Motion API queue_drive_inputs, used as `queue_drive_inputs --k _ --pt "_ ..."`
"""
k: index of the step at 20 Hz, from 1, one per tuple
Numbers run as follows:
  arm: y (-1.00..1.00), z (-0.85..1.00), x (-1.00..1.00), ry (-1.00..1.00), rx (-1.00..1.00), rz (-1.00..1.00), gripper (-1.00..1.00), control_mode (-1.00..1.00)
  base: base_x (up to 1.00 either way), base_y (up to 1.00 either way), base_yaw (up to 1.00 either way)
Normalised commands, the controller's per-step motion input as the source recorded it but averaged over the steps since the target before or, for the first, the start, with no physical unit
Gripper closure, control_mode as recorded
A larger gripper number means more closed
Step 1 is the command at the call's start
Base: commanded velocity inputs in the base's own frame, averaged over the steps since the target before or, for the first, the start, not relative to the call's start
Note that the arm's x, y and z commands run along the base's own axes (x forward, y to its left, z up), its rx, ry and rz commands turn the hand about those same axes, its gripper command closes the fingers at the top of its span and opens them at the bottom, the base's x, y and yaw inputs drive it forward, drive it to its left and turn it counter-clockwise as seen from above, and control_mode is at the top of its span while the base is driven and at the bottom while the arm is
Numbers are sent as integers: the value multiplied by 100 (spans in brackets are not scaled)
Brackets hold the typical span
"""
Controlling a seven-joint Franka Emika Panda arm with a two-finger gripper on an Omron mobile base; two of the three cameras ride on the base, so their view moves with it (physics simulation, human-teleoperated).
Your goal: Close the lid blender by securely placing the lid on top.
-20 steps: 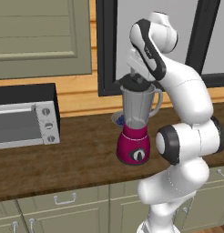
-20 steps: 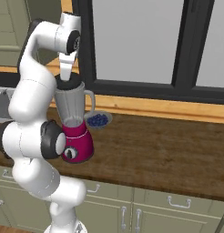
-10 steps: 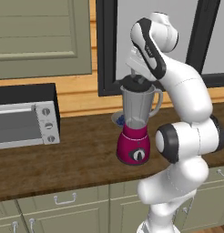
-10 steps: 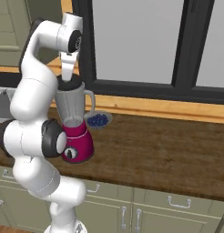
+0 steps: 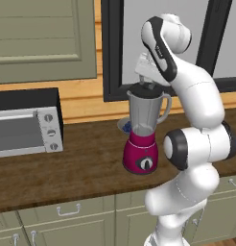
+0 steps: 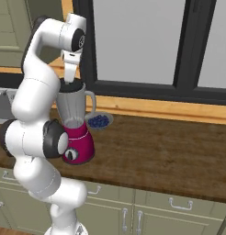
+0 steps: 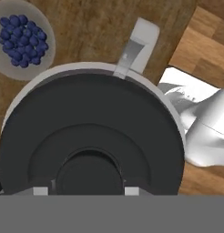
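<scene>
The blender stands on the wooden counter, a magenta base (image 5: 140, 156) with a black dial under a tall translucent grey jar (image 5: 146, 115) whose handle points right. The black round lid (image 5: 141, 89) lies across the jar's mouth. My gripper (image 5: 147, 82) comes straight down from above and is open around the lid's raised centre. From the right base camera, the gripper (image 6: 69, 79) sits on the lid (image 6: 69, 85) atop the jar (image 6: 73, 108). In the hand view the lid (image 7: 91, 132) covers the jar's rim, and the gripper's fingers stand apart on either side of its centre knob.
A small dish of blueberries (image 6: 98, 120) sits on the counter just behind the blender, also seen in the hand view (image 7: 22, 38). A silver-and-black toaster oven (image 5: 24, 125) stands at the left. A dark-framed window (image 6: 147, 46) rises behind the counter.
</scene>
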Motion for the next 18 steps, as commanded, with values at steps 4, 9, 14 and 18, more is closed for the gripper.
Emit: queue_drive_inputs --k 4,9,14,18 --pt "0 -19 -32 -3 0 1 100 -100 0 0 0" --pt "1 -33 -32 -18 -3 0 100 -100 0 0 0" --pt "16 -39 -19 -32 -21 0 100 -100 0 0 0" --pt "25 -18 -3 -17 -21 3 100 -100 0 0 0"
